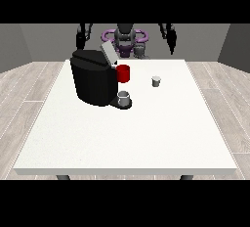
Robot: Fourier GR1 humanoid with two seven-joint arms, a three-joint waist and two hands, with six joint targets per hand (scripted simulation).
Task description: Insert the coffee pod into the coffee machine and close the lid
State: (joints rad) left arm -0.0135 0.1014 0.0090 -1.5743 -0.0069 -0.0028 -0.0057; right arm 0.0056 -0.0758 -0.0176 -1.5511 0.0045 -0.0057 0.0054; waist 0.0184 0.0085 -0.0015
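White table carries a black coffee machine with its lid raised; a small grey coffee pod sits to its right, apart. Both hands hang raised near the robot; their fingers' state cannot be told.

Robot hand at view's left: I can't make out how its fingers lie.
Robot hand at view's right: same, too small.
Red cup: in view to the right of coffee machine.
Counter legs: mostly hidden under the top.
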